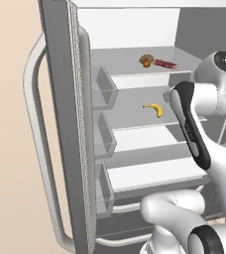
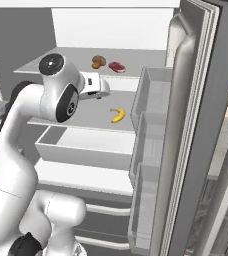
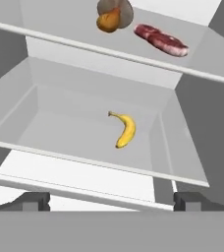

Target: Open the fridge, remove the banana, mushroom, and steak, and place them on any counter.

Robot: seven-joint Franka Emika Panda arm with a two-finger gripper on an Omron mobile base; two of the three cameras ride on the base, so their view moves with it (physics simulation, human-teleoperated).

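Note:
The fridge (image 1: 60, 99) stands open with both doors swung wide, showing its white shelves. A yellow banana (image 3: 125, 129) (image 1: 154, 109) (image 2: 117, 115) lies on the middle shelf. On the shelf above it, the brown mushroom (image 3: 113, 15) (image 1: 146, 60) (image 2: 98, 62) sits beside the red steak (image 3: 161, 40) (image 1: 165, 63) (image 2: 117, 67). My gripper (image 3: 111, 202) hovers in front of the middle shelf, short of the banana, open with nothing between its fingers. The counter is out of view.
Clear door bins (image 1: 104, 89) line the left door, and more bins (image 2: 148, 130) line the right door (image 2: 191, 125). A pale handle loop (image 1: 35, 129) sticks out from the left door. The shelf edges (image 3: 99, 165) lie between my hand and the food.

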